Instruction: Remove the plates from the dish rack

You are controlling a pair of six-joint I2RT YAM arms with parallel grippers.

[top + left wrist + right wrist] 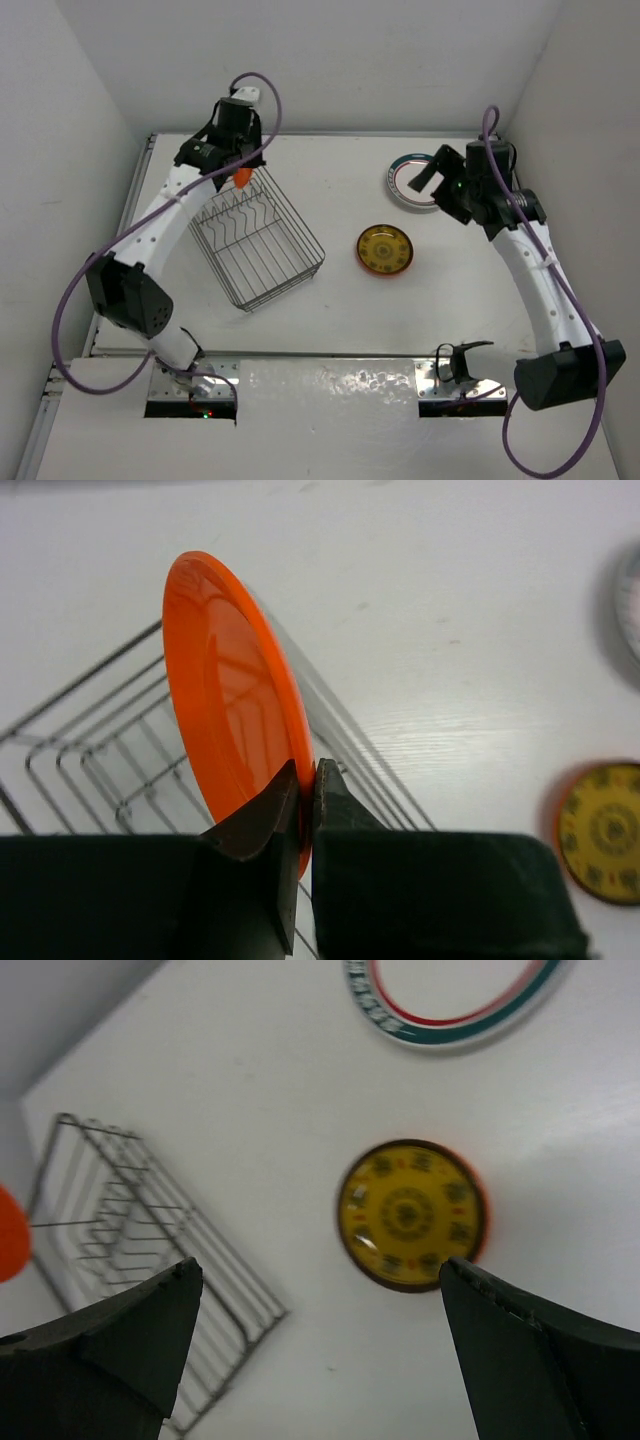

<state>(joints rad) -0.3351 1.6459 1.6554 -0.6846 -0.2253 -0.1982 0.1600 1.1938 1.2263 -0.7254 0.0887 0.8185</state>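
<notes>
The dark wire dish rack [258, 238] sits left of centre, and no plate shows in it. Above its far end a plain orange plate [242, 177] is held in the air, and my left gripper [236, 160] is shut on its rim. In the left wrist view both fingers pinch the orange plate [225, 700] at its lower edge, above the rack wires [100, 750]. My right gripper [428, 176] hangs open and holds nothing, above a white plate with a teal-and-red rim band [410, 182]. An orange-rimmed plate with a yellow patterned centre [386, 249] lies flat on the table.
In the right wrist view the open gripper [320, 1265] frames the yellow-centred plate [411, 1214], with the banded white plate [455, 1000] beyond and the rack [130, 1250] at left. White walls enclose the table on three sides.
</notes>
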